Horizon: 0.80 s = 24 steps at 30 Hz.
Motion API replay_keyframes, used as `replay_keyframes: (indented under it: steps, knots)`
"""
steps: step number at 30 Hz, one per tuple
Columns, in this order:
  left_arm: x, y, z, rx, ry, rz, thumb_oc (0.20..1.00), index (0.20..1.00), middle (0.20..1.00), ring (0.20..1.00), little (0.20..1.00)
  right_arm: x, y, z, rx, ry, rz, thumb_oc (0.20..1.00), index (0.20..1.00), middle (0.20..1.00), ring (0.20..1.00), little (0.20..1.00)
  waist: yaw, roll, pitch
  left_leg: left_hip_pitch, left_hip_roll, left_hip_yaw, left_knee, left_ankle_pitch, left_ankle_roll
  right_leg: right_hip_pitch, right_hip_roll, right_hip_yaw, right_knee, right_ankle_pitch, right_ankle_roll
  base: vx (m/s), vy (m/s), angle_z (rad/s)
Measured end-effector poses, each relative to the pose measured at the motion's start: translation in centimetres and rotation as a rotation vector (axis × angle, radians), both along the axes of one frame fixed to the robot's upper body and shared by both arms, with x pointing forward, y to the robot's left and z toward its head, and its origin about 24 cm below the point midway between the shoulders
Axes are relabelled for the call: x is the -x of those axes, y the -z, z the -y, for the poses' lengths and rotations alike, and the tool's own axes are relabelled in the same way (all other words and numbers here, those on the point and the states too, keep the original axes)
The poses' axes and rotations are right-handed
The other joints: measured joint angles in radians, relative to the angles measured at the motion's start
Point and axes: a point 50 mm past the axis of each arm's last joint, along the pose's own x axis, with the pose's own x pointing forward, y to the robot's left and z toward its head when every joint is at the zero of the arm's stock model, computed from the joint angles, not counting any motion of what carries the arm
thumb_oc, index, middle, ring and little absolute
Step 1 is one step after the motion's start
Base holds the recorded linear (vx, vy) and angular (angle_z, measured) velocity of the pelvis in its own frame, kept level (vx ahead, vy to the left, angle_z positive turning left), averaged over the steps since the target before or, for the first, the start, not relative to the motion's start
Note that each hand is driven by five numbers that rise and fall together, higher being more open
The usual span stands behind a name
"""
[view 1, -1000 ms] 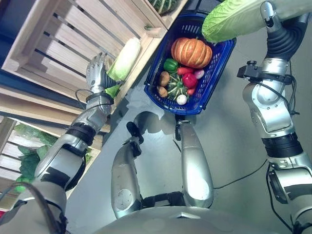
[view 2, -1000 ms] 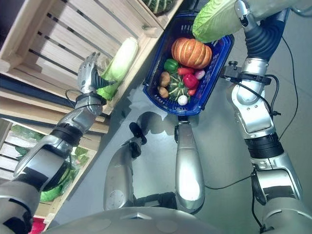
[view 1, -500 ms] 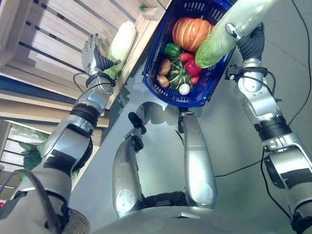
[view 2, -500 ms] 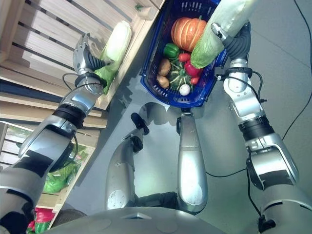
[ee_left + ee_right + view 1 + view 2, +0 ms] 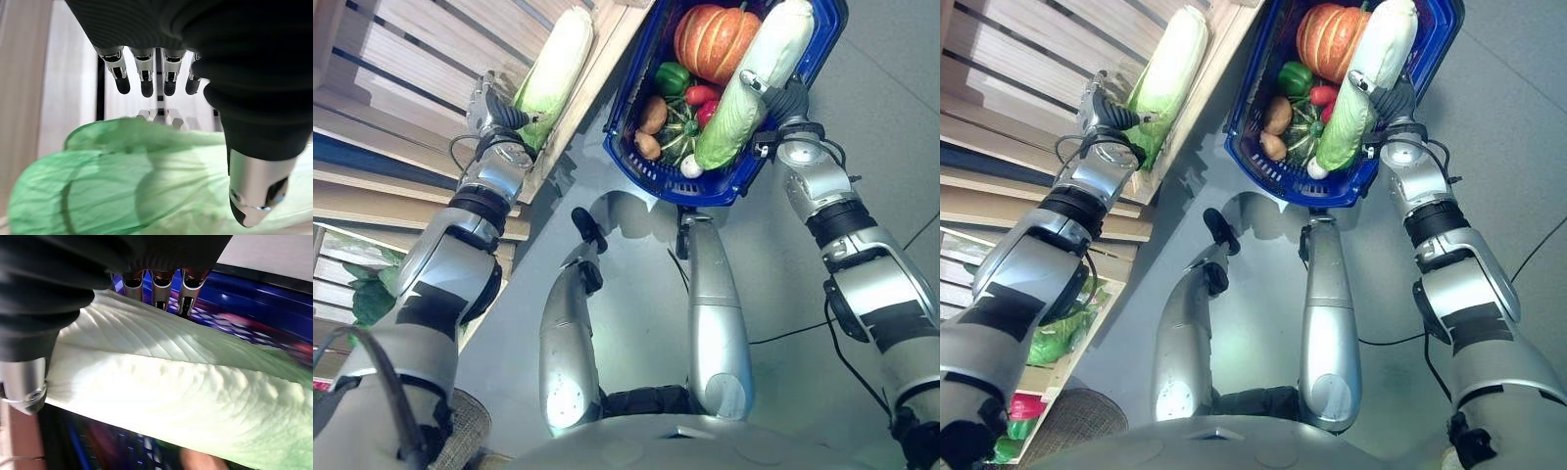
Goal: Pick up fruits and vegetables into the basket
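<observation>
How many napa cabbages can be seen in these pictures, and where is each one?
2. One long pale-green napa cabbage is held by the right hand over the blue plastic basket. The other lies on the wooden crate shelf, at the left hand. Others may be hidden.

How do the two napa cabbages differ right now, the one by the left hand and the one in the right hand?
The cabbage on the wooden crate lies on the crate's slats; the cabbage over the basket is above the blue basket, beside the pumpkin. The right hand grips its cabbage; the left hand is at the crate cabbage's leafy end with straight fingers. Both are long, pale, green-tipped.
</observation>
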Motion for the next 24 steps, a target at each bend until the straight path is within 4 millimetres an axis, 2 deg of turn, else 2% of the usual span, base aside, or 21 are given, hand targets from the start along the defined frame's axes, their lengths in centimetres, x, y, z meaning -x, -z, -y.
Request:
replay_keyframes:
  steps: [3,7,11,12,13,19,24]
  knots:
    - [-0.1,-0.3,0.0,0.018,0.007,-0.007,1.000,1.000,1.000,1.000,1.000,-0.1,1.0,0.6,-0.033,0.012,-0.060,0.200,0.200,0.200,0.200,0.200,0.008,0.000,0.000,-0.015,0.003,-0.005,0.006,0.000,0.000,-0.006,0.000,-0.006,-0.001,0.000,0.000,0.00,-0.021,0.04]
    - [-0.6,-1.7,0.1,0.013,0.018,-0.006,1.000,1.000,1.000,1.000,1.000,-0.4,1.5,0.6,-0.108,-0.001,-0.111,0.200,0.200,0.200,0.200,0.200,0.019,0.000,0.000,-0.058,0.009,-0.016,0.028,-0.001,0.001,-0.036,0.000,-0.014,0.006,0.001,-0.003,0.00,-0.032,0.04]
    - [-0.8,-2.6,0.4,-0.005,0.030,0.008,1.000,1.000,1.000,1.000,1.000,-0.6,1.2,0.6,-0.194,-0.042,-0.129,0.200,0.200,0.200,0.200,0.200,0.021,0.002,-0.001,-0.092,0.011,-0.025,0.044,-0.002,0.001,-0.065,0.001,-0.015,0.010,0.002,-0.004,0.00,-0.006,0.01]
    - [-0.8,-2.8,0.5,-0.006,0.029,0.014,1.000,1.000,1.000,1.000,1.000,-0.7,1.1,0.6,-0.200,-0.051,-0.125,0.269,0.269,0.269,0.269,0.269,0.022,0.003,-0.002,-0.099,0.013,-0.026,0.049,-0.002,0.001,-0.071,0.002,-0.015,0.011,0.002,-0.004,0.00,0.000,0.00]
    - [-0.8,-3.0,0.5,-0.008,0.028,0.020,1.000,1.000,1.000,1.000,1.000,-0.7,1.0,0.5,-0.203,-0.062,-0.123,1.000,1.000,1.000,1.000,1.000,0.023,0.004,-0.002,-0.103,0.013,-0.025,0.050,-0.002,0.001,-0.076,0.002,-0.014,0.011,0.001,-0.001,0.00,-0.033,-0.01]
    - [-0.8,-4.1,0.8,-0.041,0.005,0.077,1.000,1.000,1.000,1.000,1.000,-0.7,0.9,0.5,-0.167,-0.065,-0.103,1.000,1.000,1.000,1.000,1.000,0.038,0.013,-0.007,-0.148,0.023,-0.025,0.055,0.002,0.004,-0.120,0.012,-0.014,0.012,0.010,-0.009,0.00,-0.015,-0.02]
    - [-0.6,-5.2,-0.1,-0.071,-0.030,0.113,1.000,1.000,1.000,1.000,1.000,0.3,-0.5,-0.6,-0.058,-0.138,0.038,1.000,1.000,1.000,1.000,1.000,0.039,0.015,-0.008,-0.177,0.030,-0.035,0.051,0.003,-0.009,-0.154,0.037,0.000,0.011,0.012,-0.009,-0.01,-0.001,-0.05]
